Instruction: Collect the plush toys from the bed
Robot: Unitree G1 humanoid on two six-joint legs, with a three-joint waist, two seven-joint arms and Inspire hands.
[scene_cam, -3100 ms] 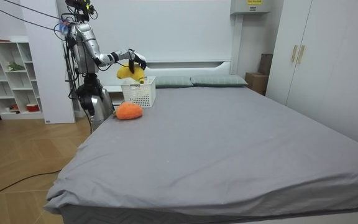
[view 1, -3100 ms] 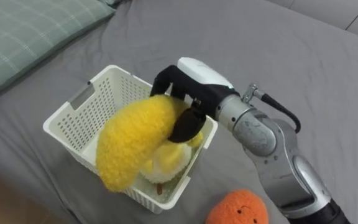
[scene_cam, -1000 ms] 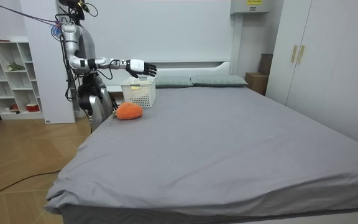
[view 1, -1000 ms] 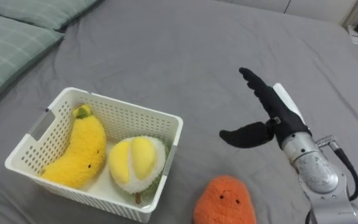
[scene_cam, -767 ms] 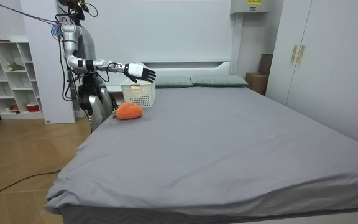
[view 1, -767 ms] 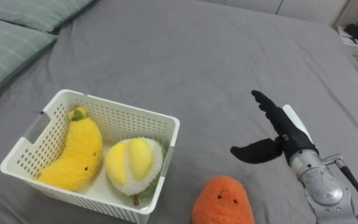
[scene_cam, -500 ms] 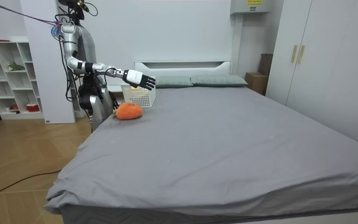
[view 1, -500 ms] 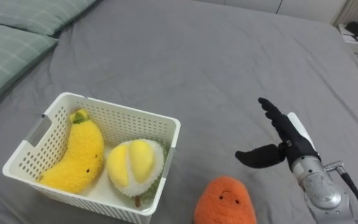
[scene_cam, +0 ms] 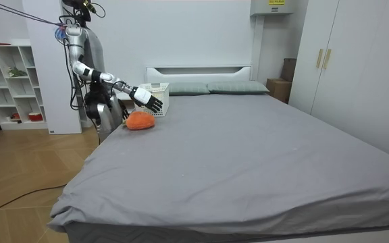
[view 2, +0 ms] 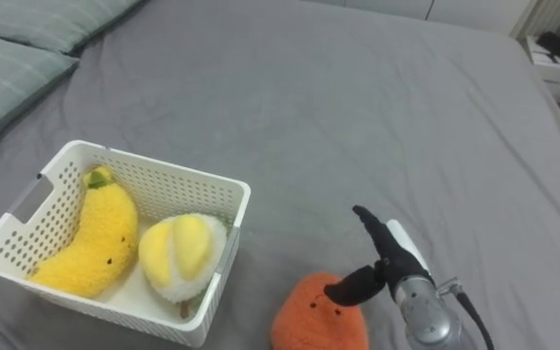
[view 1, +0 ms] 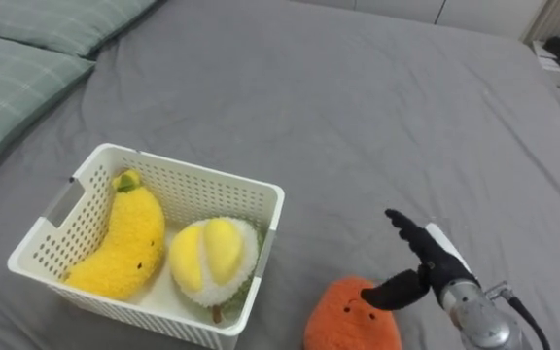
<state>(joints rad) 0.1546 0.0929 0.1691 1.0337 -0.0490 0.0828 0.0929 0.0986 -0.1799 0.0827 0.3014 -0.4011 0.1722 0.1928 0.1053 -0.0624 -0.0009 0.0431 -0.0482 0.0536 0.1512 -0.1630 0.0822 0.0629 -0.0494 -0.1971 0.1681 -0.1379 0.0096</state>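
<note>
A white perforated plastic basket (view 1: pixel 194 172) on the grey bed (view 1: pixel 358 107) holds a yellow plush banana (view 1: pixel 124 238) and a pale yellow-and-white plush durian (view 1: pixel 212 255). Right of it lies a round orange plush toy (view 1: pixel 346 319), uncollected. The right hand (view 1: pixel 434 270) is spread and empty at its upper right edge, so closing off-centre could squash the toy and let it slip away.

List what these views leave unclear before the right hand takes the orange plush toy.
- Orange plush toy: its lower part is cut off by the eye views' bottom edge.
- Right hand: open by the toy; whether its thumb touches the plush cannot be told.
- White plastic lattice basket: in the room view its contents are too small and sit behind its wall.
</note>
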